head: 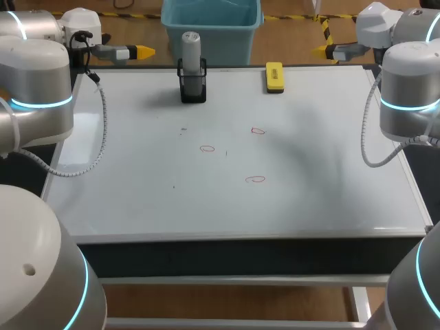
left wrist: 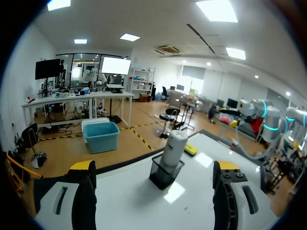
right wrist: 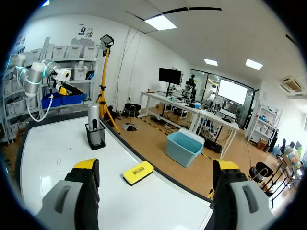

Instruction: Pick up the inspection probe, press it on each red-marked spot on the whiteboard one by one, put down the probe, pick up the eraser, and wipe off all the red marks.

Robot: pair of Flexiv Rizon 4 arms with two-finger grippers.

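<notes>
Now: probe not yet picked up, both claws spread and empty

Your left claw (left wrist: 153, 166) hangs with its two yellow-tipped fingers wide apart and nothing between them. Your right claw (right wrist: 156, 165) is spread and empty in the same way. Each sits near a far corner of the flat white whiteboard (head: 309, 172).

Ahead of the left claw, a little toward its right finger, the grey cylindrical inspection probe (left wrist: 173, 146) stands upright in a black mesh holder (left wrist: 165, 178) on the board, well apart from the fingertips. Past the holder lies the flat yellow block eraser (left wrist: 190, 150). From the right claw the order reverses: the eraser is the nearer thing ahead and the probe stands well beyond it. The three small red ring marks (head: 207, 148) lie out on the middle of the board, apart from both claws and on the near side of the holder.

The step in hand is picking up the probe, and the left claw looks the better placed for it. Bring that claw in so one finger passes each side of the grey body above the holder's rim. Close on that bare upper part only, then lift straight up. The holder looks light, so any sideways pull may tip it or drag it along. Keep the probe upright in the grip, ready for pressing.
</notes>
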